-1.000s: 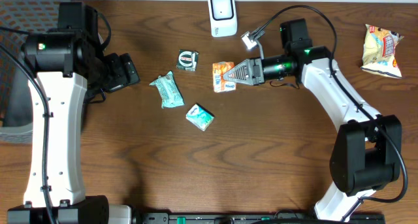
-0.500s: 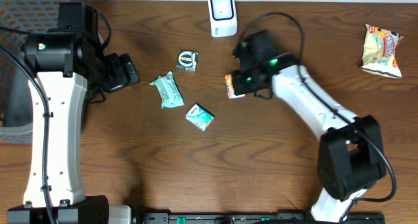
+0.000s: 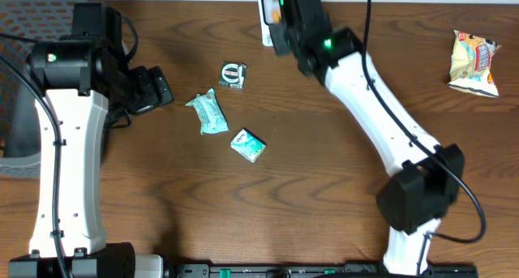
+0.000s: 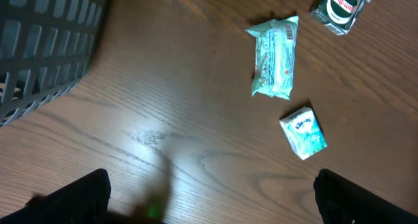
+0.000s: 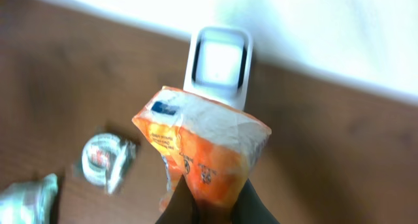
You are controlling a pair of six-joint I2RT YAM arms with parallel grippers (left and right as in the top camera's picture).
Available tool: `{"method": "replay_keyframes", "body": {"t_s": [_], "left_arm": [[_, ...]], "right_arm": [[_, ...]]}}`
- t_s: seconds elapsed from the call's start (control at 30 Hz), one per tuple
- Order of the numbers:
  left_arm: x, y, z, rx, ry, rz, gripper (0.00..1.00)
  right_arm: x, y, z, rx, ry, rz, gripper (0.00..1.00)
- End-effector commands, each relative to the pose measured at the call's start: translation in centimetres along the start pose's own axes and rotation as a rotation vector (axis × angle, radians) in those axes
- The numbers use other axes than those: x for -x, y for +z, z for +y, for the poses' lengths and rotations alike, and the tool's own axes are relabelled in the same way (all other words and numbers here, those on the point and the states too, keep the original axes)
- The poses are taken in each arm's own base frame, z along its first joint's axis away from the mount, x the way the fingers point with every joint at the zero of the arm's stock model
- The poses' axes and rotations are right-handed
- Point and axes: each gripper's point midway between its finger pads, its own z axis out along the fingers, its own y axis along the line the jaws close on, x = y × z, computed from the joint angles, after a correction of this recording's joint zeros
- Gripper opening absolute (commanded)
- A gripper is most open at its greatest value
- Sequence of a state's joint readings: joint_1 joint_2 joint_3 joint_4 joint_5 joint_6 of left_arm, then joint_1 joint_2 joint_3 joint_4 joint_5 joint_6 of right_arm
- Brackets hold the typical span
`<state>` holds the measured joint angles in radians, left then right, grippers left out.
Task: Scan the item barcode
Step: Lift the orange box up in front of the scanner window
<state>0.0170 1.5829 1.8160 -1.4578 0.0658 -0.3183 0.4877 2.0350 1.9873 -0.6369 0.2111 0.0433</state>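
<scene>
An orange and white snack packet is pinched by its lower end in my right gripper, which is shut on it. The packet is held up just in front of the white barcode scanner, covering the scanner's lower part. From overhead, the right gripper sits over the scanner at the table's back edge, and only a sliver of the orange packet shows. My left gripper hangs open over bare wood at the left, holding nothing.
A teal packet, a small teal and white packet and a dark green packet with a round label lie mid-table. At the back right lies a yellow snack bag. A dark mesh basket stands at the left edge.
My right arm has lifted the orange packet off the middle of the table and swung it back to the scanner. The left arm has not moved.
</scene>
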Motion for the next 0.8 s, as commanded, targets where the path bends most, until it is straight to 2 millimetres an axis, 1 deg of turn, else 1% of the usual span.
{"method": "replay_keyframes", "body": {"t_s": [0.0, 0.07, 0.13, 0.23, 0.3, 0.33, 0.4, 0.47, 0.57, 0.7, 0.77], "left_arm": [[-0.1, 0.2, 0.1, 0.006, -0.014, 0.008, 0.98], [-0.1, 0.2, 0.1, 0.006, -0.014, 0.008, 0.98], [-0.1, 0.2, 0.1, 0.006, -0.015, 0.008, 0.98], [-0.1, 0.2, 0.1, 0.006, -0.015, 0.008, 0.98], [-0.1, 0.2, 0.1, 0.006, -0.014, 0.008, 0.98], [-0.1, 0.2, 0.1, 0.006, -0.014, 0.008, 0.98], [-0.1, 0.2, 0.1, 0.006, -0.015, 0.008, 0.98], [-0.1, 0.2, 0.1, 0.006, -0.015, 0.008, 0.98], [-0.1, 0.2, 0.1, 0.006, -0.014, 0.008, 0.98], [-0.1, 0.2, 0.1, 0.006, -0.015, 0.008, 0.98], [-0.1, 0.2, 0.1, 0.006, -0.014, 0.008, 0.98]], "right_arm": [[0.9, 3.3, -1.6, -0.095, -0.118, 0.001, 0.01], [2.3, 5.0, -2.7, -0.192, -0.208, -0.041, 0.01], [3.2, 6.5, -3.1, -0.256, -0.347, -0.077, 0.01], [3.8, 8.8, -3.0, -0.333, -0.609, -0.100, 0.01], [3.8, 10.1, -3.5, -0.415, -0.728, -0.095, 0.01], [3.8, 10.3, -3.6, -0.433, -0.745, -0.093, 0.01], [3.4, 11.0, -3.8, -0.473, -0.796, -0.076, 0.01], [2.5, 11.9, -3.5, -0.457, -0.838, -0.052, 0.01], [1.4, 12.7, -3.1, -0.430, -0.875, -0.023, 0.01], [-0.3, 13.6, -1.7, -0.310, -0.919, 0.005, 0.01], [-0.9, 13.8, -1.3, -0.273, -0.929, 0.014, 0.01]]}}
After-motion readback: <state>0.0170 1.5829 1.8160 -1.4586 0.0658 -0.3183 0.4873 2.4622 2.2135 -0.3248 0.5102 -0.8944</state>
